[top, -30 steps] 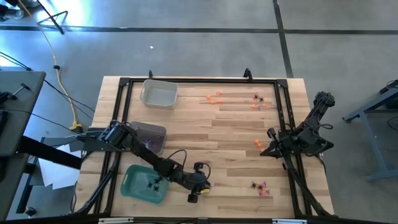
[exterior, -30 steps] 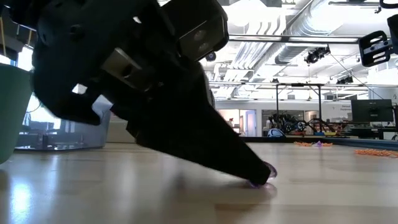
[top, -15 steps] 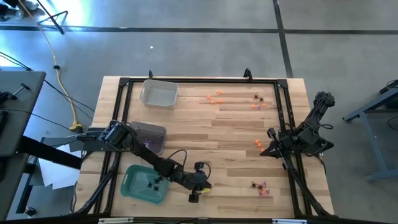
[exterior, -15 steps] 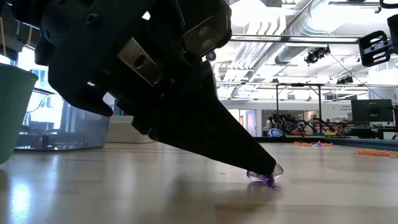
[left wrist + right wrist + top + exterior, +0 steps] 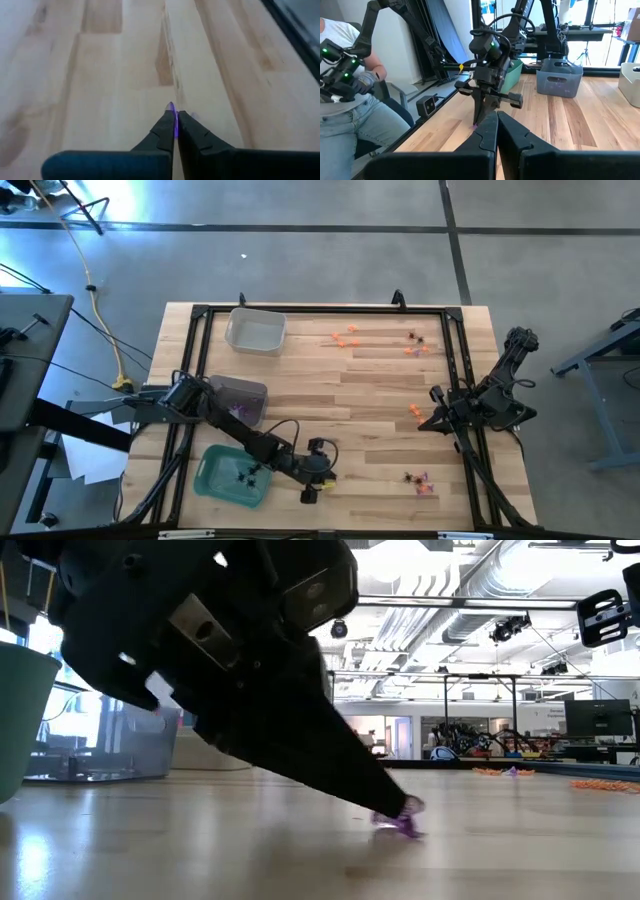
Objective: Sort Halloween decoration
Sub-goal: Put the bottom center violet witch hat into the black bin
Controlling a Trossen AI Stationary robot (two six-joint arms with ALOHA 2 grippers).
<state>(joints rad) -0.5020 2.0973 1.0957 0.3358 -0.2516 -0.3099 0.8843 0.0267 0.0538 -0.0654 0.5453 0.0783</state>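
1. Nearest the front edge of the table (image 5: 380, 395), we see the left gripper (image 5: 398, 815) pinching a purple trinket (image 5: 398, 824) just clear of the wood. We judge it is held this low only because lifting has barely begun. In the high view the gripper (image 5: 322, 471) sits just right of the green tray (image 5: 213, 480).
2. The trinket (image 5: 172, 107) shows as a thin sliver between the closed fingertips, its long axis seemingly in line with the fingers and pointing forward past them. Its exact shape is too small to tell.
3. The green tray holds dark spider-like pieces (image 5: 245, 473), so we judge each tray takes one colour.
4. Just behind the green tray, the grey bin (image 5: 240, 400) holds purple pieces (image 5: 238, 409), which looks like this trinket's destination.
5. Well right of the green tray, the right gripper (image 5: 496, 117) waits, fingers pressed together, empty.
6. Farthest, orange trinkets (image 5: 345, 337) lie unsorted.
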